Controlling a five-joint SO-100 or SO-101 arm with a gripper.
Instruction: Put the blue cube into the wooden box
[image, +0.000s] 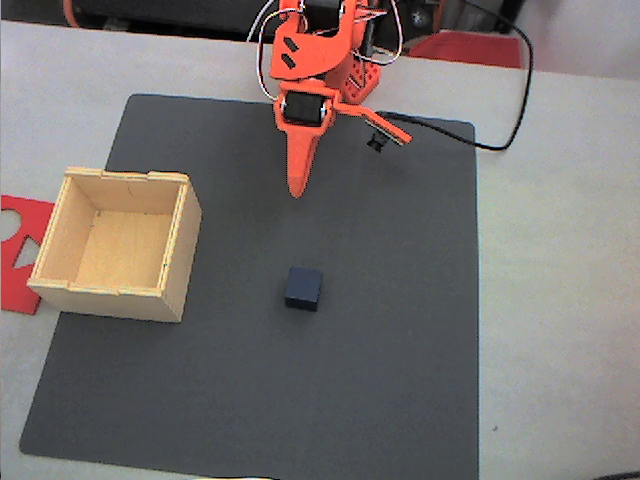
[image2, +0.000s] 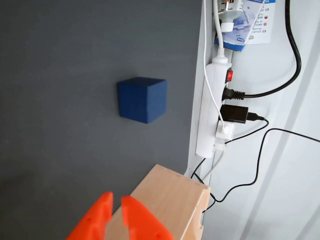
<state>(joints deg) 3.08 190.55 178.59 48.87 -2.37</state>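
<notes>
The blue cube (image: 303, 288) sits alone near the middle of the dark mat, and in the wrist view it (image2: 142, 99) lies ahead of the fingers. The wooden box (image: 115, 243) stands open-topped on the mat's left part, with nothing inside; one corner of it (image2: 172, 202) shows at the bottom of the wrist view. My orange gripper (image: 297, 190) hangs over the back of the mat, pointing toward the cube and well short of it. Its fingertips (image2: 116, 201) are together, with only a thin slit between them and nothing held.
The dark grey mat (image: 400, 350) covers most of the light table. A flat red sheet (image: 15, 255) with cut-outs lies left of the box. A black cable (image: 500, 140) runs off the mat's far right corner. A white power strip (image2: 212, 110) with plugged cables lies beyond the mat's edge.
</notes>
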